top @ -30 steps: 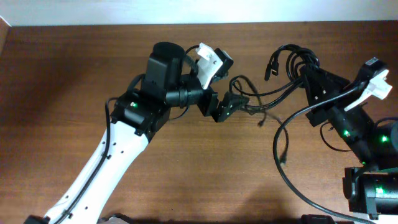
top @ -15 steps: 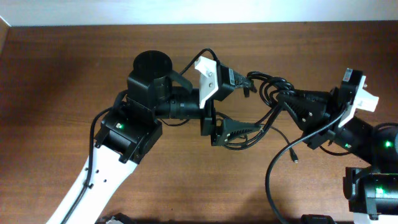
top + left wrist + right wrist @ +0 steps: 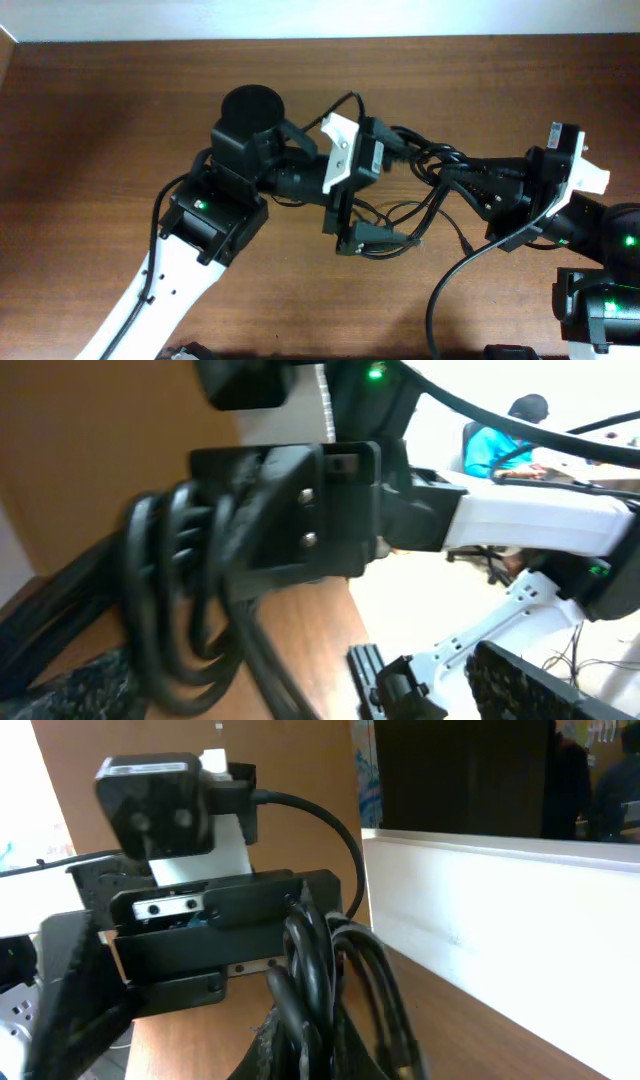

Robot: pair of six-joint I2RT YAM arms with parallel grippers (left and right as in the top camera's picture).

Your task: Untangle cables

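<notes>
1. Closest to me, my left arm (image 3: 190, 250), white and black, reaches up from the lower left over a brown wooden bench (image 3: 90, 130); my right arm (image 3: 600, 230), black, comes in from the right edge
2. My left hand (image 3: 375, 225) sits mid-bench, pointing right. One black finger (image 3: 372, 238) shows below the white wrist-camera mount (image 3: 340, 150), and this hand is wide open
3. My right hand (image 3: 450, 182) points left towards it, its fingers drawn together and clamped on the cables (image 3: 425, 160)
4. The cables, thin black cords, are bunched in a tangle between my two hands, with loose loops drooping beside my left finger
5. Seen from my right wrist, the cables rise from between my fingers as a thick bundle, just in front of my left hand's black body
6. Farthest away, the bench meets a white wall (image 3: 300, 18)
</notes>
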